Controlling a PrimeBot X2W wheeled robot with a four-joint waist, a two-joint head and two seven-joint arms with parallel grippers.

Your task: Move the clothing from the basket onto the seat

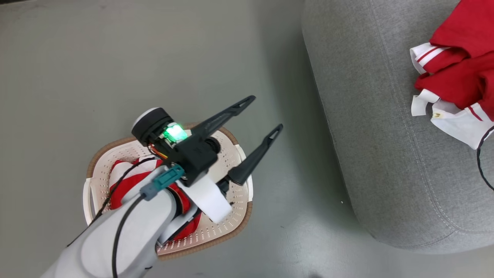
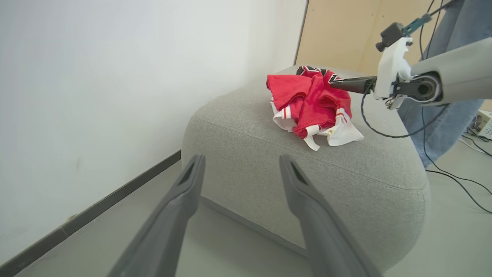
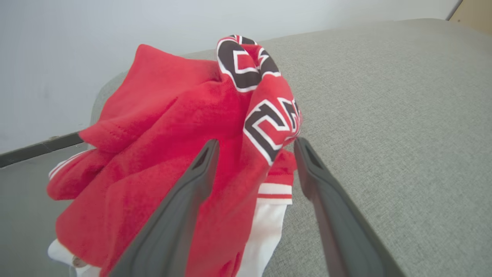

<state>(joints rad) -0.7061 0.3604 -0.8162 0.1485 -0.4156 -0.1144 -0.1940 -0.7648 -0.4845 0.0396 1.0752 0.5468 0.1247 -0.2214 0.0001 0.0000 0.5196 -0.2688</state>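
The cream basket stands on the floor at the lower left, with red and white clothing inside. My left gripper hovers open over its far rim, its empty fingers pointing toward the grey seat. A crumpled heap of red clothing with white trim lies on the seat. My right gripper is open at that heap, and a fold of the jersey with dark numerals lies loosely between its spread fingers. The right gripper reaches the heap from the right.
Grey floor surrounds the basket and seat. A white wall with a dark baseboard runs behind the seat. A person's leg in jeans stands beyond it, with black cables on the floor.
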